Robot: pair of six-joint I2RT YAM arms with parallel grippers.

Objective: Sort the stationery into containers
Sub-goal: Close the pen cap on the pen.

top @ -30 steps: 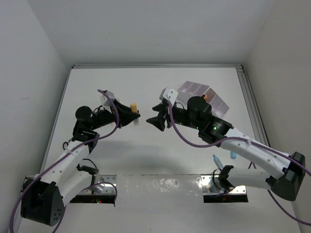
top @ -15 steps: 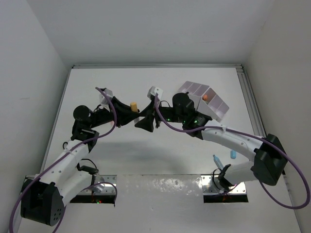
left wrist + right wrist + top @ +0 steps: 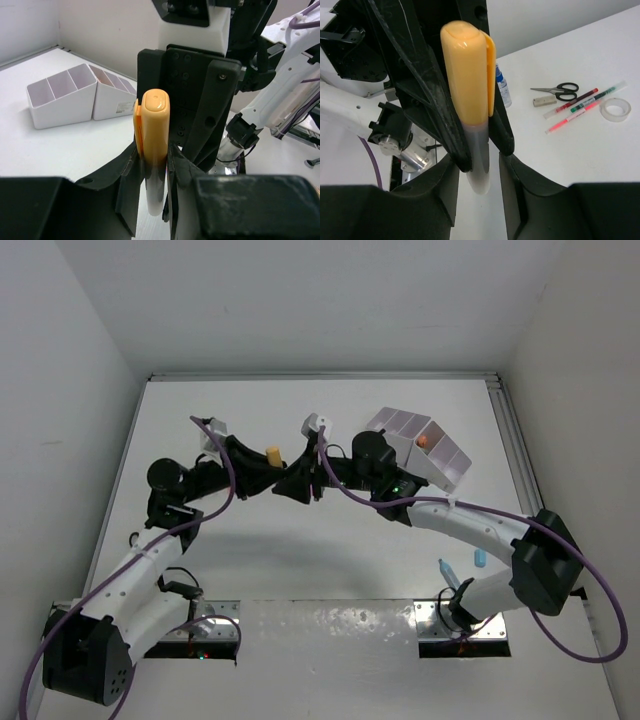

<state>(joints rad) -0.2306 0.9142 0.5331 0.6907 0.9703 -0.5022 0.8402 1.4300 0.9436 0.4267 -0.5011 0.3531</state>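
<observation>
An orange-capped marker (image 3: pixel 155 125) with a pale barrel stands upright between the fingers of my left gripper (image 3: pixel 155 170), which is shut on the barrel. My right gripper (image 3: pixel 479 170) faces it from the other side. Its jaws straddle the marker's (image 3: pixel 467 75) pale end, with a thin gap on each side. From above, the two grippers (image 3: pixel 268 468) (image 3: pixel 288 480) meet mid-table around the marker (image 3: pixel 271 454). The white organiser (image 3: pixel 420 445) sits at the back right, with a small orange item (image 3: pixel 424 440) in one compartment.
On the table lie scissors (image 3: pixel 560 90), a small eraser (image 3: pixel 545 101), thin pens (image 3: pixel 580 100), a tape ring (image 3: pixel 615 109) and a blue-capped bottle (image 3: pixel 502 87). Two blue-capped items (image 3: pixel 479 559) (image 3: pixel 444 570) lie near the right arm's base. Walls close in on three sides.
My right arm has swung left to meet the left gripper, and its jaws have come around the marker's pale end. The left gripper has raised the marker slightly.
</observation>
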